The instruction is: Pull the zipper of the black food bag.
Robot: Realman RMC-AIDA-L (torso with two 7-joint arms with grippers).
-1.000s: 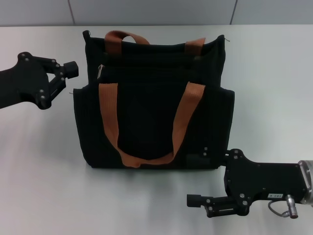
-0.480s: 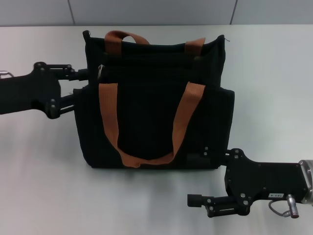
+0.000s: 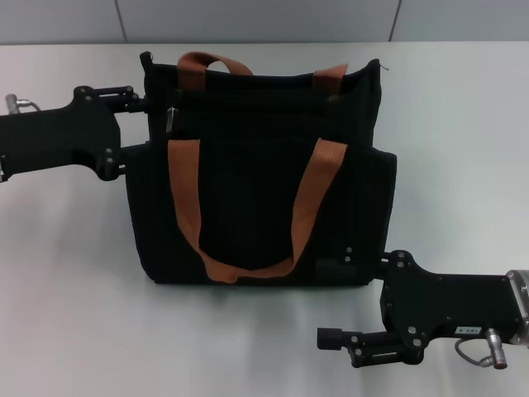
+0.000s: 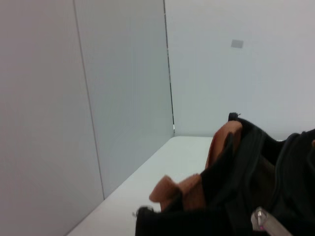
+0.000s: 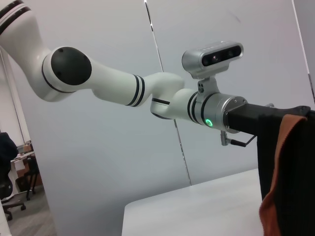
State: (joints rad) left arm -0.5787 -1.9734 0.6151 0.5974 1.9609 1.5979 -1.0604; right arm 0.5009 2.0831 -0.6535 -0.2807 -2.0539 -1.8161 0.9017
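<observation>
The black food bag stands upright on the white table with its two orange-brown handles facing me. The small silver zipper pull sits near the bag's upper left corner. It also shows close up in the left wrist view as the zipper pull, on the bag's top edge. My left gripper is open and pressed against the bag's left side, just left of the pull. Its fingertips blend into the black fabric. My right gripper rests open at the bag's lower right corner.
The white table spreads all around the bag, with a grey wall behind. In the right wrist view the white left arm reaches across to the bag.
My left gripper has moved right from open table to the bag's left edge, near the zipper pull. The right arm and the bag have not moved.
</observation>
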